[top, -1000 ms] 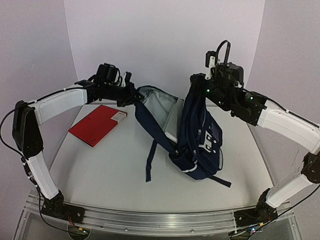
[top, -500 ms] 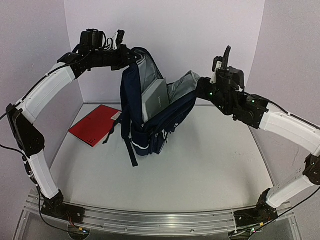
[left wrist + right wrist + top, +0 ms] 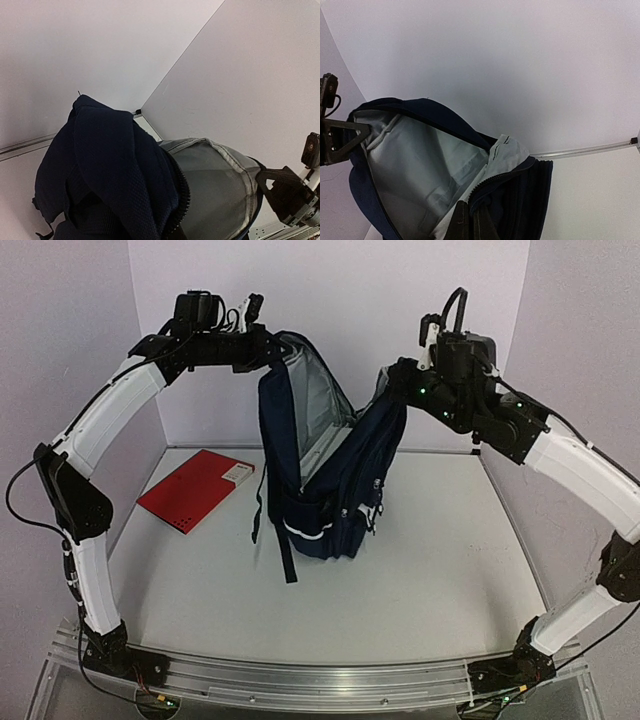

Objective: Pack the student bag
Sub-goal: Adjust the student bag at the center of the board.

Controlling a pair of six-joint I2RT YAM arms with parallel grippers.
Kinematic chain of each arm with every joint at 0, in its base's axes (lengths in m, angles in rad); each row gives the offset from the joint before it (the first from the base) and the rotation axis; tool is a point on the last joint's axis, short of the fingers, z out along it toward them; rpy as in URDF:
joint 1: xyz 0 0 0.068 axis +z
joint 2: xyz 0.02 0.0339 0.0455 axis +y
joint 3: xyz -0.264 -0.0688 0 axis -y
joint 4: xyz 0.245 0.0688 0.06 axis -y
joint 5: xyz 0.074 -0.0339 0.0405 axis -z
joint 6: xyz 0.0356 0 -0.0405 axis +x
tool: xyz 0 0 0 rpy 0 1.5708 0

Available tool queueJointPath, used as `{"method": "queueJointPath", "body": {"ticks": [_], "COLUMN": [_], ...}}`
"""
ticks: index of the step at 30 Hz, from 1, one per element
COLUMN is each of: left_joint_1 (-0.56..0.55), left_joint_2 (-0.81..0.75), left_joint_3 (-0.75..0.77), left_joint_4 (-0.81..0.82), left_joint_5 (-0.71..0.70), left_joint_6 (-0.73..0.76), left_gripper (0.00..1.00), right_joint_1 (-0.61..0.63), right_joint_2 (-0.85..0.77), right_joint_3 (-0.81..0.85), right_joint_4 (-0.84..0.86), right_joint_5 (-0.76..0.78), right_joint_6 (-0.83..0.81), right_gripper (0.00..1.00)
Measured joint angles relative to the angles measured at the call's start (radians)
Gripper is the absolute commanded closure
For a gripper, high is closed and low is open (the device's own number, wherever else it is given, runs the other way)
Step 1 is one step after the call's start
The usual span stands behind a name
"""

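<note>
My left gripper is clamped tight on the back top edge of the large navy blue fabric backpack. My right gripper is pinched closed on its front zip rim. The bag stands open between and below both jaws.

1. Student bag stands upright mid-table, twd back wall. Its mouth gapes upward between left gripper and right gripper, so the way in is from above.
2. Both arms arch in at rim height, blocking L and R sides.
3. Red book lies flat L of bag, apart from it.
4. Table in front and R of bag is open.
</note>
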Motion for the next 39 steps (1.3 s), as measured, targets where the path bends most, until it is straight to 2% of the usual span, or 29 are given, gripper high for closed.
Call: {"method": "queueJointPath", "body": {"ticks": [5, 7, 9, 11, 13, 15, 17, 19, 23, 26, 32, 36, 39], "left_joint_1": [-0.004, -0.005, -0.003, 0.004, 0.012, 0.016, 0.016, 0.017, 0.044, 0.111, 0.300, 0.345, 0.384], "left_joint_2": [0.000, -0.007, -0.015, -0.028, -0.042, -0.056, -0.074, -0.101, -0.179, -0.257, -0.347, -0.323, -0.316], "left_joint_3": [-0.040, -0.103, -0.162, -0.213, -0.246, -0.268, -0.286, -0.311, -0.403, -0.532, -0.822, -0.976, -1.109], "left_joint_4": [-0.030, 0.005, 0.056, 0.096, 0.113, 0.122, 0.121, 0.118, 0.076, 0.064, 0.044, 0.025, 0.079], "left_joint_5": [0.007, 0.017, 0.032, 0.048, 0.058, 0.064, 0.067, 0.070, 0.080, 0.054, -0.134, -0.316, -0.323], "left_joint_6": [0.033, 0.040, 0.040, 0.039, 0.045, 0.044, 0.058, 0.078, 0.102, 0.121, 0.122, 0.062, -0.040], "left_gripper": [1.00, 1.00, 0.94, 0.75, 0.47, 0.26, 0.09, 0.01, 0.00, 0.00, 0.00, 0.01, 0.03], "right_joint_1": [-0.001, -0.001, -0.001, -0.003, -0.005, -0.005, -0.005, -0.005, -0.005, -0.006, -0.006, -0.006, -0.006], "right_joint_2": [0.013, 0.001, -0.025, -0.055, -0.086, -0.113, -0.133, -0.150, -0.180, -0.188, -0.188, -0.188, -0.188], "right_joint_3": [0.027, -0.025, -0.103, -0.162, -0.204, -0.222, -0.228, -0.229, -0.235, -0.236, -0.237, -0.237, -0.237], "right_joint_4": [-0.001, 0.029, 0.064, 0.085, 0.092, 0.089, 0.087, 0.080, 0.059, 0.051, 0.050, 0.051, 0.051], "right_joint_5": [0.007, 0.022, 0.042, 0.057, 0.066, 0.073, 0.083, 0.092, 0.115, 0.129, 0.135, 0.133, 0.133], "right_joint_6": [-0.027, -0.020, -0.001, 0.022, 0.043, 0.058, 0.064, 0.067, 0.067, 0.067, 0.067, 0.067, 0.067], "right_gripper": [1.00, 1.00, 1.00, 1.00, 1.00, 1.00, 1.00, 1.00, 1.00, 1.00, 1.00, 1.00, 1.00]}}
